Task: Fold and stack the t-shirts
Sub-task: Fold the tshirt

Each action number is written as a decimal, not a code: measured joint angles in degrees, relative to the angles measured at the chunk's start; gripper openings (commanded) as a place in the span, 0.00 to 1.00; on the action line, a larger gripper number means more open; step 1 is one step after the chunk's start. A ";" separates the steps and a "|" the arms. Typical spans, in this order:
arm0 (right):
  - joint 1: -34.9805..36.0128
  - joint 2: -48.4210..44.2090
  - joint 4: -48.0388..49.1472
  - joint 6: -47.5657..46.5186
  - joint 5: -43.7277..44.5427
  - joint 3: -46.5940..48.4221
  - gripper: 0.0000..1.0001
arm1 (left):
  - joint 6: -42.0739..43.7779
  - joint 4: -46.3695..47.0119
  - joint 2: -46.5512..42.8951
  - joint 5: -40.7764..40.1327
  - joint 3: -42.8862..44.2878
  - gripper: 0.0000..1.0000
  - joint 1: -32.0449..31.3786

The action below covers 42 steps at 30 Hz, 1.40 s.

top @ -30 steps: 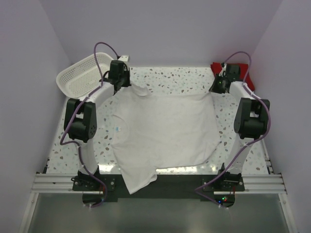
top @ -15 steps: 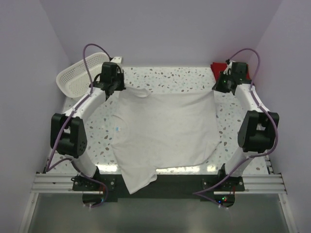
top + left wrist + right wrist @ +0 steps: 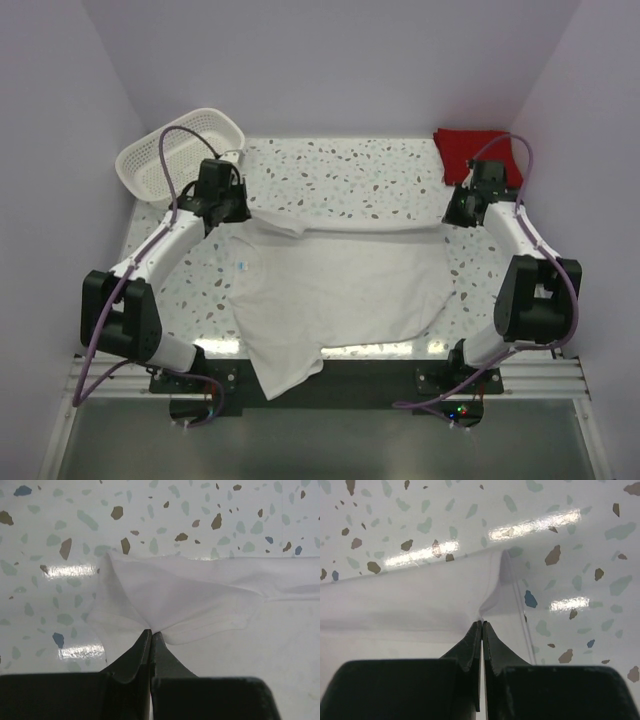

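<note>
The glossy white tabletop with coloured stone flecks (image 3: 340, 165) stands between lilac walls (image 3: 330, 60). The large white cloth t-shirt (image 3: 340, 285) lies across its middle, and one part hangs over the near edge. The solid red cloth t-shirt (image 3: 458, 148) is folded flat in the far right corner, partly hidden by a purple cable (image 3: 502, 137). The left gripper (image 3: 151, 634) and the right gripper (image 3: 482, 625) each pinch the thin, smooth far edge of the white shirt, jaws pressed together.

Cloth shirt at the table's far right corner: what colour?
The cloth shirt is solid red, clearest in top external view.
</note>
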 measured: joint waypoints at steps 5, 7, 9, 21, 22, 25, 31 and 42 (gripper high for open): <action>0.00 -0.33 0.61 0.22 2.27 -2.10 0.00 | -1.73 -1.42 -2.75 1.38 -4.07 0.00 0.02; 0.00 -0.33 0.68 0.37 2.91 -2.99 0.00 | -2.45 -1.77 -3.28 1.88 -5.33 0.00 0.02; 0.00 -0.33 0.68 0.42 3.50 -3.50 0.00 | -3.06 -2.45 -3.85 2.08 -6.40 0.00 0.02; 0.00 0.35 2.49 0.39 4.44 -6.62 0.00 | -6.43 -2.80 -7.32 1.88 -13.68 0.00 0.02; 0.00 0.81 2.75 0.42 4.44 -6.97 0.00 | -6.64 -2.67 -7.32 2.05 -14.73 0.00 0.02; 0.00 2.78 3.45 0.42 4.44 -7.69 0.00 | -7.67 -2.01 -7.32 2.78 -18.45 0.00 0.02; 0.00 5.53 3.56 0.55 4.46 -8.11 0.02 | -9.09 -0.92 -7.30 3.17 -22.34 0.00 0.02; 0.00 5.57 3.37 1.16 4.46 -8.11 0.54 | -9.86 -0.35 -7.32 4.48 -22.43 0.00 0.02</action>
